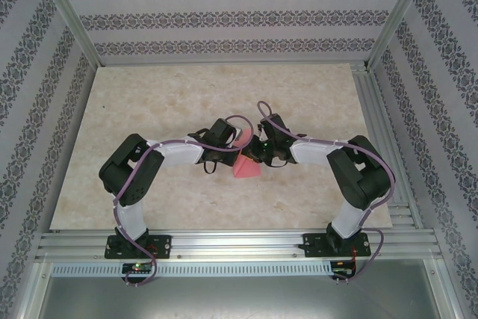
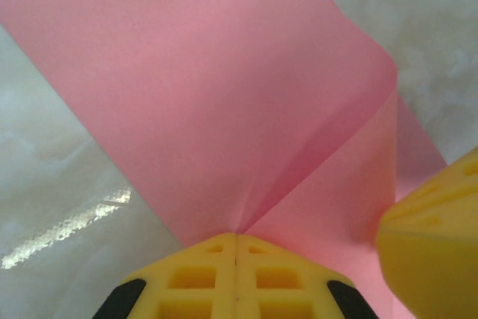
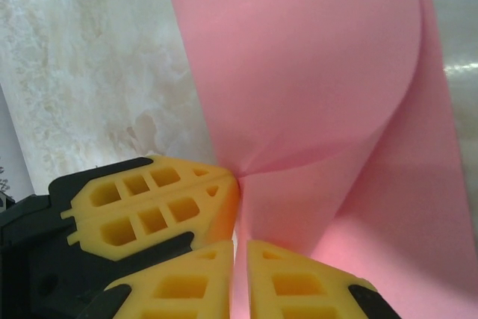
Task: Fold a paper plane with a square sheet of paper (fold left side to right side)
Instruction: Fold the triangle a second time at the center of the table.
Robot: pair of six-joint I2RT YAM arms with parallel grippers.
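Observation:
The square sheet of paper (image 1: 247, 166) is pink and curls up off the middle of the table, bent over on itself, with a fold line running out from the pinched spot. In the left wrist view the paper (image 2: 224, 95) fans upward from my left gripper (image 2: 237, 238), whose yellow fingers are shut on its edge. My right gripper (image 3: 240, 248) is slightly open over the paper (image 3: 299, 72), a thin pink layer showing between its fingers. The two grippers (image 1: 224, 156) (image 1: 258, 153) are close together; the left one's fingers (image 3: 149, 207) nearly touch the right one's.
The marbled beige table (image 1: 187, 95) spreads around both arms. Patterned walls and metal posts enclose it, and an aluminium rail (image 1: 239, 244) runs along the near edge by the arm bases.

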